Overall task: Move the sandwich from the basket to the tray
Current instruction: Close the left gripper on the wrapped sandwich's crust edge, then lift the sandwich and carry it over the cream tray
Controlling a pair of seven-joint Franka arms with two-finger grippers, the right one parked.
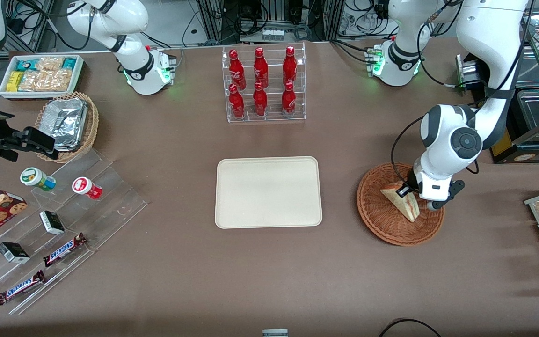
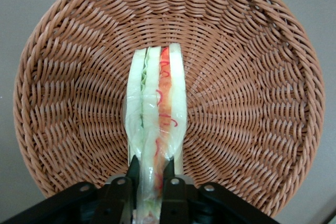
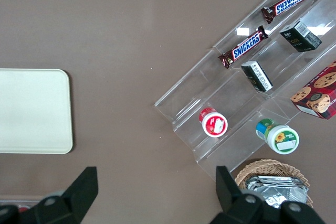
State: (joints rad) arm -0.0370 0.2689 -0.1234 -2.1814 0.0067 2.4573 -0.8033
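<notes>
1. The pincer (image 2: 149, 174) of the working arm is down in the round reddish-brown basket (image 1: 382, 224), its two fingers (image 2: 133, 171) closed narrowly on one end of the sandwich (image 2: 156, 108). The wedge stands on edge on the basket floor, cut layers of green and red-orange filling facing up at the wrist camera.

2. The step in hand looks like the grasp of the sandwich. The grip is on one end only, on slippery clear wrap, so the lift should go straight up and slowly, letting the free end come off the weave without dragging on it.

3. Clear the basket rim fully before moving sideways; a low pass could catch the rim and tip or shift the basket.

4. Carry the sandwich toward the middle of the table, where the cream tray (image 1: 232, 215) lies well apart from the basket, and lower it until it rests on the tray before opening the pincer.

5. Containers: the basket holds only the sandwich; the tray is bare.

6. Toward the parked arm's end, a lighter wicker basket (image 1: 92, 131) holds foil trays (image 1: 66, 121), and a white bin (image 1: 78, 75) at that table corner holds snack packets.

7. A clear rack (image 1: 265, 117) near the table's edge farthest from the front camera holds six red bottles (image 1: 260, 100).
</notes>
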